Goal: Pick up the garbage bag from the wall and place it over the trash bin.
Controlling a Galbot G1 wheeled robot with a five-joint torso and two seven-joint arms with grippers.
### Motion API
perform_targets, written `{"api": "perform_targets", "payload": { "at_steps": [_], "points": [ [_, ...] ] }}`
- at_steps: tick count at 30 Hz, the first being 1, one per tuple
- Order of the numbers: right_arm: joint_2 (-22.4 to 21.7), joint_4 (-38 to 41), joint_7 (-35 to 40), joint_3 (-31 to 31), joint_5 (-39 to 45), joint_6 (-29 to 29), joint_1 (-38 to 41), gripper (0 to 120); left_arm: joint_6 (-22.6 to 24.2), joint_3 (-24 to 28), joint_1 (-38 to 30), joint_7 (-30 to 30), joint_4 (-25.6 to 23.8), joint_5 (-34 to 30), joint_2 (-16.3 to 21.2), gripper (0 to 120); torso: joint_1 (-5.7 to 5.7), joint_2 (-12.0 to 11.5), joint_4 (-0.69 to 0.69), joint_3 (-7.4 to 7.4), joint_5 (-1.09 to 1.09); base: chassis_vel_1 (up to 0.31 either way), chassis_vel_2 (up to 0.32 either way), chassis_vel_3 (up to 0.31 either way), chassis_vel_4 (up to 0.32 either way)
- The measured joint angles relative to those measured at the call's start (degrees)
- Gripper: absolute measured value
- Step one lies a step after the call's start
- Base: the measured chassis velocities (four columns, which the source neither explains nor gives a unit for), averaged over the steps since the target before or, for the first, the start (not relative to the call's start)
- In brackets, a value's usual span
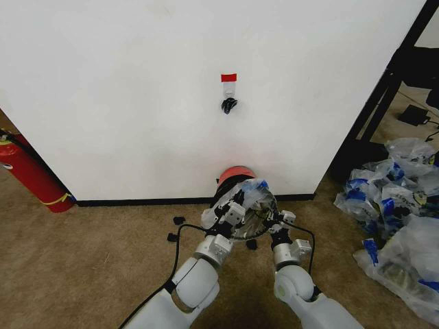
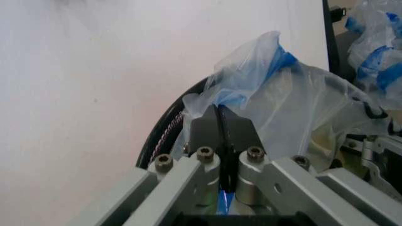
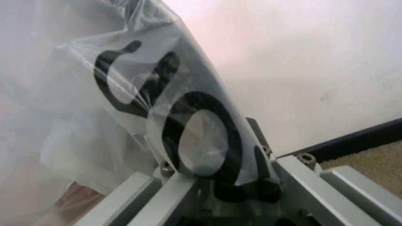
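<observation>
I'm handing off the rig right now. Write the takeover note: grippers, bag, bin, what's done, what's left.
Left gripper: shut on the garbage bag, at the bin's left rim.
Right gripper: at the right rim, bag film draped over it; fingers hidden.
Trash bin: on the carpet against the wall, bag spread over its mouth.
Done: bag off the hook, brought to the bin.
Left: seat the bag around the rim, release.

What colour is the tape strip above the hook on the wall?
Red: the tape strip on the white wall shows best in the head view.
</observation>
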Motion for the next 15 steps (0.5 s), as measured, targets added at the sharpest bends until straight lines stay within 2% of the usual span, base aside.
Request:
{"api": "perform_targets", "payload": {
  "at_steps": [10, 15],
  "points": [
    [-0.34, 0.94, -0.08, 0.8, -0.35, -0.09, -1.25, 0, 0.1, -0.55, 1.18, 0.14, -1.51, -0.19, 0.27, 0, 0.0, 0.0, 0.0, 0.0, 0.0, 0.0, 0.0, 0.0, 0.0],
    [-2.66, 1.83, -2.96, 1.54, -1.1, -0.7, -2.59, 0, 0.05, -2.43, 0.81, 1.2, -4.74, -1.14, 3.9, 0, 0.0, 0.0, 0.0, 0.0, 0.0, 0.0, 0.0, 0.0, 0.0]
  ]
}}
